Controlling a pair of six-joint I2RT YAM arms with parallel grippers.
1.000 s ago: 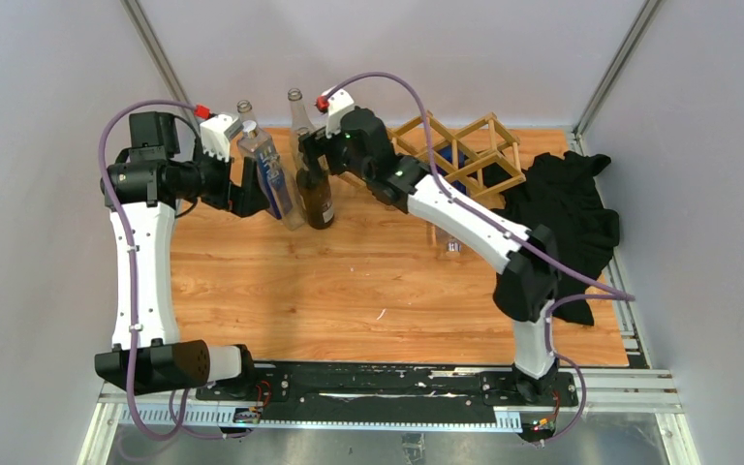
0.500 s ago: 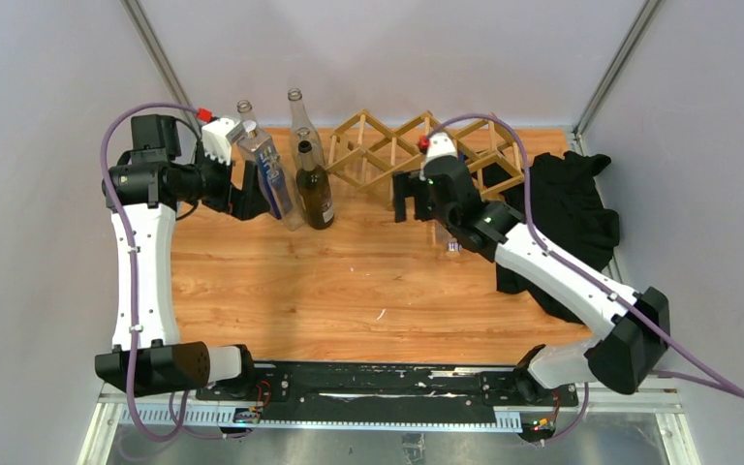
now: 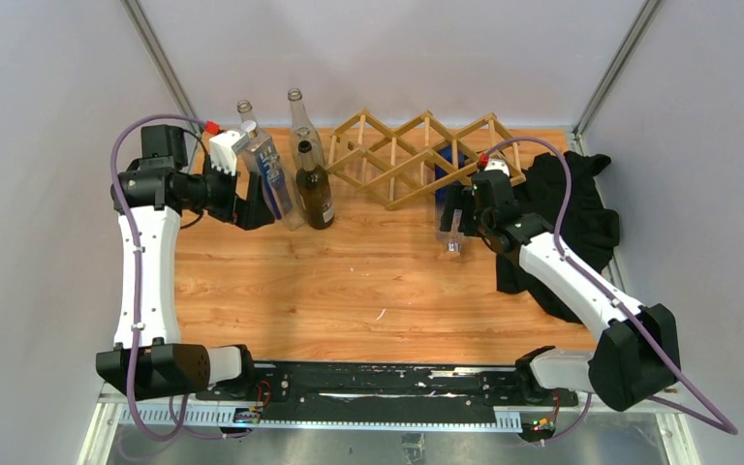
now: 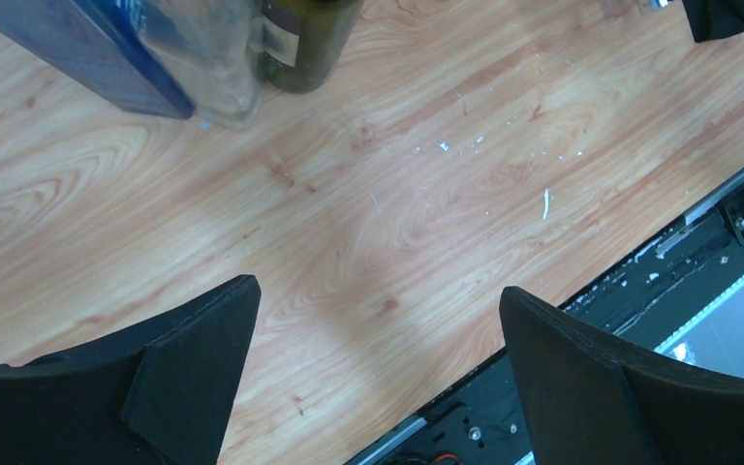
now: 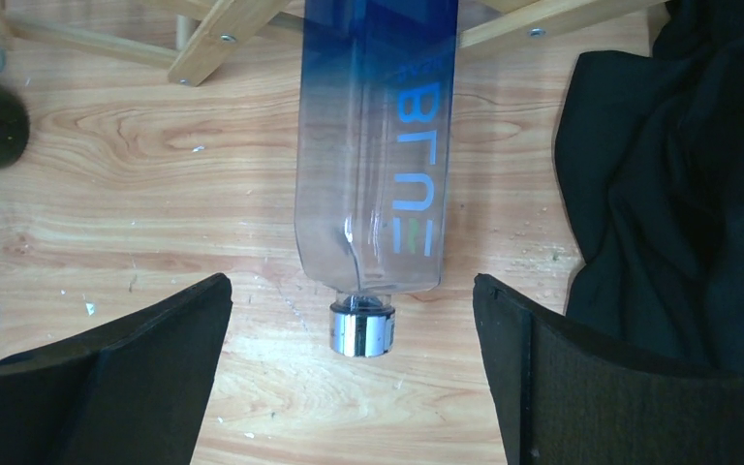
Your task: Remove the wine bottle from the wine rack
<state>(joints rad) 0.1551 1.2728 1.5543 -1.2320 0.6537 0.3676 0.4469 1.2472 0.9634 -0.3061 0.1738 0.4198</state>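
Note:
The light wooden lattice wine rack [image 3: 402, 160] stands at the back of the table. A clear, blue-tinted square bottle [image 5: 378, 165] lies with its base end in the rack's right part [image 5: 215, 41] and its silver cap [image 5: 360, 329] pointing toward the near edge. In the top view its cap end [image 3: 451, 244] and blue base end show. My right gripper [image 5: 349, 286] is open, its fingers on either side of the neck and cap, not touching; it hangs over the bottle [image 3: 455, 208]. My left gripper [image 4: 378, 300] is open and empty above bare table, beside the standing bottles [image 3: 250, 201].
Four bottles stand at the back left: a blue-labelled clear one [image 3: 266, 174], a dark one [image 3: 316, 192] and two clear ones [image 3: 298, 118]. A black cloth [image 3: 567, 208] lies heaped at the right, close to the lying bottle [image 5: 678, 184]. Grey walls enclose the table.
My right arm has swung from the standing bottles on the left across to the rack's right end, over the lying bottle. My left gripper has drawn back slightly from the standing bottles.

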